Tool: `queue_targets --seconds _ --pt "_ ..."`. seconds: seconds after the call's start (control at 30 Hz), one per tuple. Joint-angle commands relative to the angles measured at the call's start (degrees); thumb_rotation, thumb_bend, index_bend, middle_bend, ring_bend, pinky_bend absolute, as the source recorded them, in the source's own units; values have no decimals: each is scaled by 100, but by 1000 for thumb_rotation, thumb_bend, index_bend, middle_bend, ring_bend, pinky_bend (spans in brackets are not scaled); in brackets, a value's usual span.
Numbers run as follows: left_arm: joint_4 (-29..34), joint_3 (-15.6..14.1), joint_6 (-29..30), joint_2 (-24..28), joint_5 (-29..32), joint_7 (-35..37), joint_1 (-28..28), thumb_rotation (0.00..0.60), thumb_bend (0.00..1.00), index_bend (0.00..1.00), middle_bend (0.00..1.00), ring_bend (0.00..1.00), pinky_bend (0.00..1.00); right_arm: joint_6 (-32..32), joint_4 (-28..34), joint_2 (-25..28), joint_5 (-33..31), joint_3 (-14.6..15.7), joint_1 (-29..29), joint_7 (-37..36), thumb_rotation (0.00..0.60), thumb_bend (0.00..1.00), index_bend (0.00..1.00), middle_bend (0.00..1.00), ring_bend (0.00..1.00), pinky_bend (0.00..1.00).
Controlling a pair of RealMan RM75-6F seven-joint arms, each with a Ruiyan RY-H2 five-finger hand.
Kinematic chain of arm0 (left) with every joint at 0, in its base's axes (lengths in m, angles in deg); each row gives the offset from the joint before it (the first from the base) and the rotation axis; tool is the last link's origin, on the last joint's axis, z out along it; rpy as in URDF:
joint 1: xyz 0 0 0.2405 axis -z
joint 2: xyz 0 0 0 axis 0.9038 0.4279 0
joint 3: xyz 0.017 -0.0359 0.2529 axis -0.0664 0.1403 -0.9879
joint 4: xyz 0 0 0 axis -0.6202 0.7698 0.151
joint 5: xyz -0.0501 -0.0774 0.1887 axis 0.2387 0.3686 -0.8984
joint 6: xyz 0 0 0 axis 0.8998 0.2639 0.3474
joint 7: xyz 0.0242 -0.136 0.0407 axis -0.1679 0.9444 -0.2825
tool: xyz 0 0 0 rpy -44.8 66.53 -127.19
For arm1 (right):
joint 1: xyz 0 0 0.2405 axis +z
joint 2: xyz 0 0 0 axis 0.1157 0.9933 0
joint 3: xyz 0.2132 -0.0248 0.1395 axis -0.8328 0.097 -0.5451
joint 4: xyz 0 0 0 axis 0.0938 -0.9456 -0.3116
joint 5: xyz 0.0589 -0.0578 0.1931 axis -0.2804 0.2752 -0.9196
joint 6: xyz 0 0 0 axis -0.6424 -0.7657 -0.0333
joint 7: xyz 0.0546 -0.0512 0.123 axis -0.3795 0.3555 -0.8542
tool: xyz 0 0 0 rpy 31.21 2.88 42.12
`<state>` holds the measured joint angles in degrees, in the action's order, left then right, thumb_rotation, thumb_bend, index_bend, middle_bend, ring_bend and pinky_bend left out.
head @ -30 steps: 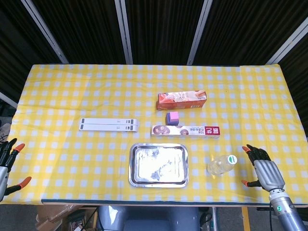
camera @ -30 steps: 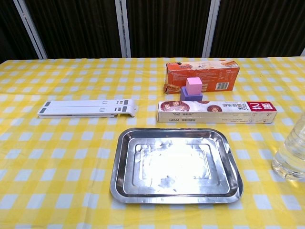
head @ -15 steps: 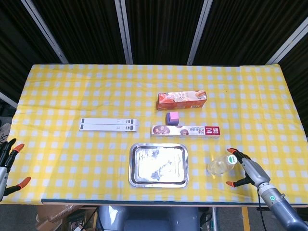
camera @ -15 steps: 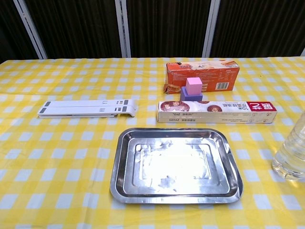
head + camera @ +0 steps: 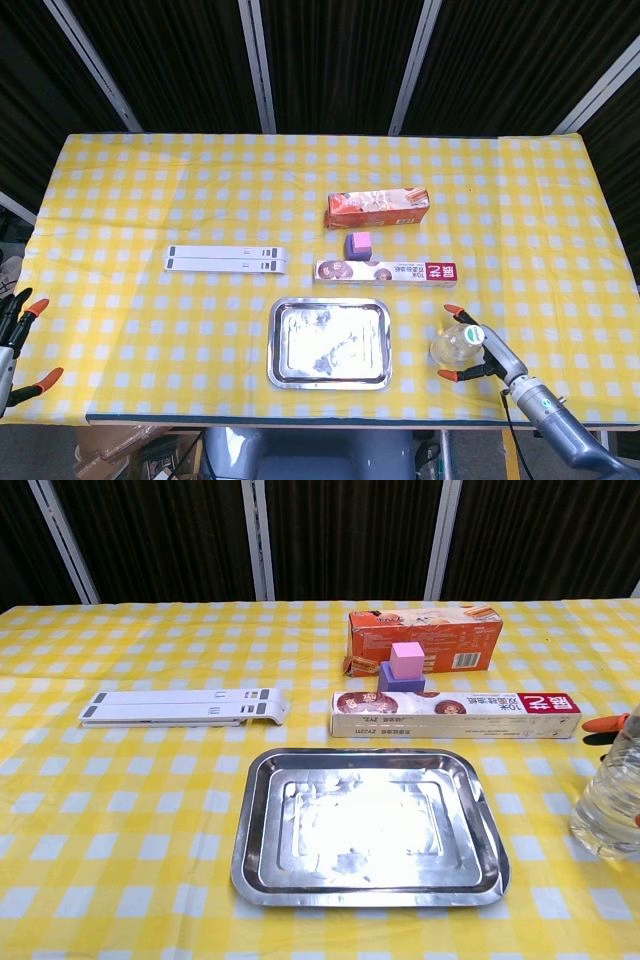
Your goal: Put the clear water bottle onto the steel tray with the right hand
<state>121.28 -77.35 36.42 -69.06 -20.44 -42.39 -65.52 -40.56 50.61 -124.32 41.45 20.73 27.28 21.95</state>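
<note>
Bottle (image 5: 458, 343) upright on the counter (image 5: 120, 200), just right of the tray (image 5: 329, 342), apart from it. Right robot hand (image 5: 478, 349) at the bottle's right side, fingers spread around it, contact unclear, not clamped. Left robot hand (image 5: 18, 340) at the counter's near left corner, fingers apart, holding nothing. Beyond the tray: long box (image 5: 386, 271), purple block (image 5: 359, 243), orange box (image 5: 378, 208); white stand (image 5: 227, 260) to the left.

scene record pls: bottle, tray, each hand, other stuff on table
bottle: clear water bottle upright, right of tray, on the cloth
tray: steel tray empty, near front edge
right hand: right hand fingers spread around bottle, grip not evident
left hand: left hand open, at table's left edge
other: white stand, long box, orange box, purple block
</note>
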Motion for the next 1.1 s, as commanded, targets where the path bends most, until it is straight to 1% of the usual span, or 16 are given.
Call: queue_targets --seconds 0.03,0.1,0.13,0.2,0.23,0.3,0.4,0.5,0.53,0.77,0.87,1.0,1.1 --pt "11 3 -8 1 9 -10 1 600 193 113 0 0 0 -271 -312 -281 392 182 79 -901 600 0 194 156 8 0" --pt "21 3 -17 0 20 -24 1 600 193 113 0 0 0 -495 -436 -432 398 177 42 -1237 600 14 314 248 55 0" --pt "23 2 -23 -1 25 -29 1 600 193 113 0 0 0 -606 -493 -512 373 159 17 -1366 600 34 356 280 77 0" --pt "31 4 -37 -2 39 -45 3 600 193 114 0 0 0 -785 -572 -648 292 119 -40 -1543 600 134 478 371 141 0" --pt "35 3 -47 -4 46 -54 6 600 193 114 0 0 0 -891 -615 -735 228 94 -85 -1599 600 170 518 401 162 0" --pt "42 3 -64 -5 56 -69 10 600 193 116 0 0 0 -1004 -699 -882 117 63 -143 -1579 600 277 641 496 225 0" --pt "59 -6 -81 -6 54 -96 12 600 193 117 0 0 0 -1124 -776 -1125 -188 -28 -250 -1408 600 390 767 595 289 0" --pt "68 -17 -78 1 38 -91 8 600 193 118 0 0 0 -1152 -780 -1293 -452 -95 -317 -1133 600 479 813 635 317 0" --pt "68 -19 -66 6 31 -82 2 600 193 118 0 0 0 -1175 -763 -1339 -511 -109 -339 -1056 600 491 815 637 319 0" --pt "70 -9 -103 24 76 -21 13 600 193 119 0 0 0 -1441 -572 -1407 -426 -119 -416 -899 600 519 814 638 319 0" --pt "72 -10 -101 32 67 -12 13 600 193 120 0 0 0 -1603 -309 -1363 -286 -141 -411 -800 600 519 814 638 318 0" --pt "74 -19 -93 38 50 2 8 600 193 119 0 0 0 -1689 267 -1280 -210 -254 -316 -503 600 519 815 638 318 0" --pt "72 -16 -98 45 59 29 10 600 193 120 0 0 0 -1666 793 -1288 -314 -378 -222 -21 600 520 815 638 319 0"
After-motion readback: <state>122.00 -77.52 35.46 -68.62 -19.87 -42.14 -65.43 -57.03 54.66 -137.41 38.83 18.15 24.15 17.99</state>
